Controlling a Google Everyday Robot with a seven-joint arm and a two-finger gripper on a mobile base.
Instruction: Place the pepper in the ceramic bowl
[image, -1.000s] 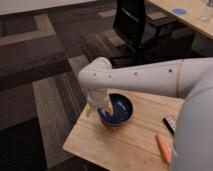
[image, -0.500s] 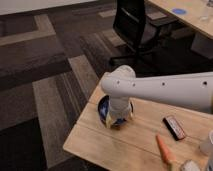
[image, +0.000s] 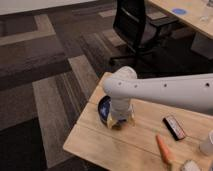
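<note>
The pepper (image: 163, 148), small, orange-red and tapered, lies on the wooden table (image: 100, 142) near its front right. The dark-blue ceramic bowl (image: 103, 108) sits near the table's left side, mostly covered by my arm. My gripper (image: 120, 121) hangs from the white arm over the bowl's right part, well to the left of the pepper. I see nothing held in it.
A black rectangular object with a red edge (image: 174, 127) lies right of the gripper. A white cup (image: 207, 143) stands at the right edge. A black office chair (image: 135, 27) stands behind the table, on patterned carpet. Another table (image: 195, 17) is at the back right.
My arm has moved a little to the right. The gripper stays over the bowl. The pepper and the black object have not moved on the table.
</note>
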